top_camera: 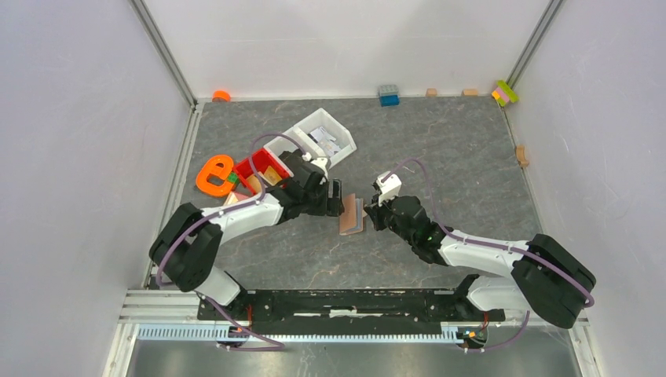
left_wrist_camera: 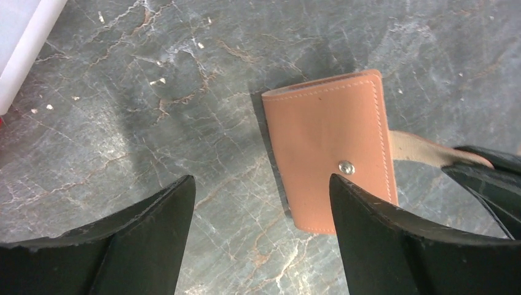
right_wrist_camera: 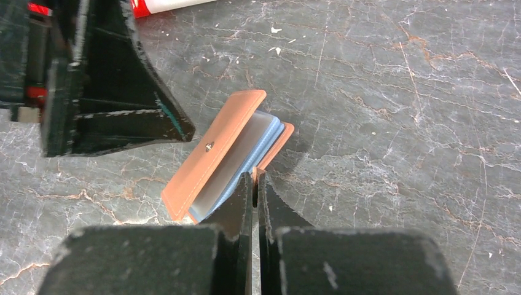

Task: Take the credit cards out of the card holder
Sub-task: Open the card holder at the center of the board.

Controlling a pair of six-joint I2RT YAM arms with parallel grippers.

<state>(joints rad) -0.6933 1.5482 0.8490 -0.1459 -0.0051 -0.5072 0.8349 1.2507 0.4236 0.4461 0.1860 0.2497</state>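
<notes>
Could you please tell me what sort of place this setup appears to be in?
Probably a robotics lab test cell: a stone-patterned table boxed in by white panels on aluminium posts, with toy blocks along the back edge.

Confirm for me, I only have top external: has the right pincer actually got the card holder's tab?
Observer: Yes. The right wrist view shows the right pincer shut on the tab of the card holder.
Operator: Holder open?
Observer: Partly. It gapes, and a pale blue-grey card shows inside.
Operator: Left pincer?
Observer: The left pincer is open, with one finger by the snap stud. I cannot tell whether it touches.
</notes>
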